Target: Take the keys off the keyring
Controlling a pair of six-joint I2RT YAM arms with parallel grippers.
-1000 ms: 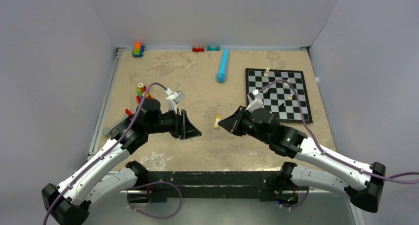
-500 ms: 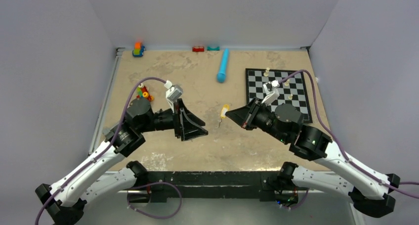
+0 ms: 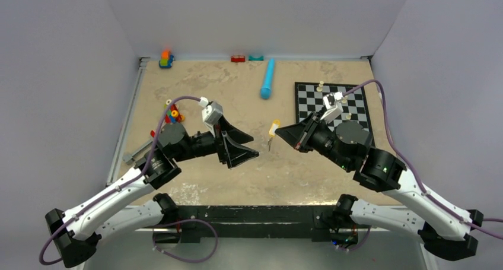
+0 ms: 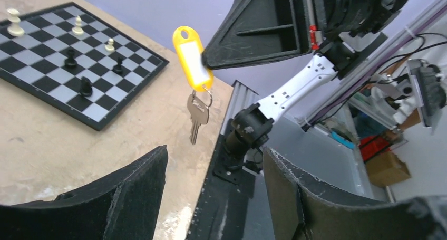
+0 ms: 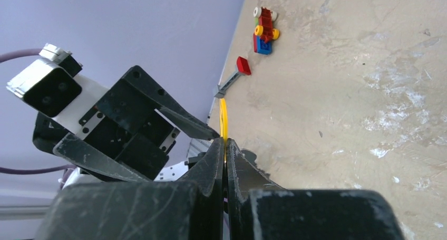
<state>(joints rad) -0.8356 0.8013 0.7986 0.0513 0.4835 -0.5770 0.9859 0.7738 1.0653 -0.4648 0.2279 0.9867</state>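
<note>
Right fingers pinched shut on yellow tag; left fingers spread wide, holding nothing.
Tag held in the air above the surface, mid-scene, between the two arms. Keyring hangs from the tag's lower end. One key dangles from it, blade down; a second key cannot be made out. Left fingers face the key from the left, not touching it. Chessboard lies far right.

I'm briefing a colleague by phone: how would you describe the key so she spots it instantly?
Look above the middle of the tan table. The right tool pinches a yellow tag in mid-air. The key dangles under it on a small ring: dull metal, where the tag is bright plastic.
</note>
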